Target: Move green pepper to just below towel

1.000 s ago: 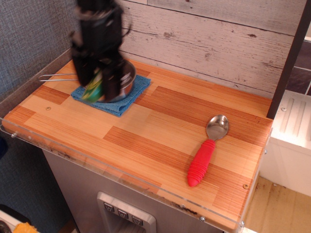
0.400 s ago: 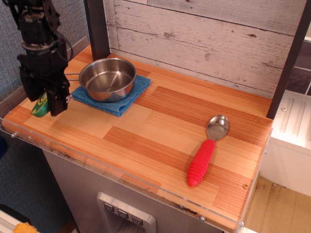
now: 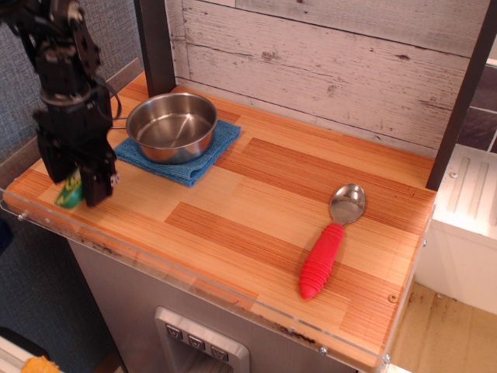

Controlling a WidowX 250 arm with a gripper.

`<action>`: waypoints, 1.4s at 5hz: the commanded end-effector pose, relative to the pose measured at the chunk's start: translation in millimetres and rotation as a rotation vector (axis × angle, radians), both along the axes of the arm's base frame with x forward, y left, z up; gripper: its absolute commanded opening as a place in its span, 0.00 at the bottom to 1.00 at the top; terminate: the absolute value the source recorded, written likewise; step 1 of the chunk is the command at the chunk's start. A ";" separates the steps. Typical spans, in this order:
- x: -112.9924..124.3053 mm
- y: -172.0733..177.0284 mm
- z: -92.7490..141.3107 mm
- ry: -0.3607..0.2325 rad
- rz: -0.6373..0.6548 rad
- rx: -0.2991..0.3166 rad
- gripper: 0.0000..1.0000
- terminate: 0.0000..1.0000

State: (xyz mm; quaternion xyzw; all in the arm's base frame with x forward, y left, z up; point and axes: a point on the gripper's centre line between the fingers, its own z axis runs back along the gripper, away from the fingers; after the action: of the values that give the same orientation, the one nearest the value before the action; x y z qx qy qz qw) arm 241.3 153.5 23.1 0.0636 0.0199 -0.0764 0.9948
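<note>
At the left of the frame the black tool (image 3: 76, 185) grips the green pepper (image 3: 68, 194) low over the bench (image 3: 256, 225), near its front-left corner. Just up and right, a steel pan (image 3: 171, 127) sits on the blue towel (image 3: 198, 165). A red-handled spoon (image 3: 330, 241) lies well apart, lower right.

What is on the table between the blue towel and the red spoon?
Nothing. Only bare wooden tabletop lies between the towel and the spoon, as the single camera view shows.
</note>
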 end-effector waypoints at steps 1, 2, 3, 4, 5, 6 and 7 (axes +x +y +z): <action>0.1 -0.9 4.9 -0.013 -0.023 -0.012 1.00 0.00; 1.4 -2.6 8.9 -0.019 -0.032 -0.013 1.00 0.00; 3.9 -11.7 22.8 -0.054 -0.055 -0.022 1.00 0.00; 4.0 -31.7 56.9 -0.131 -0.068 -0.065 1.00 0.00; 1.7 -54.2 88.0 -0.167 -0.078 -0.105 1.00 0.00; 13.1 -84.5 94.2 -0.136 -0.074 -0.127 1.00 0.00; 24.5 -109.7 86.1 -0.096 -0.037 -0.141 1.00 0.00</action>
State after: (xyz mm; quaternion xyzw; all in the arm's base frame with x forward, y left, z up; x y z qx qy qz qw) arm 262.9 42.7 94.5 -0.0109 -0.0142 -0.0893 0.9958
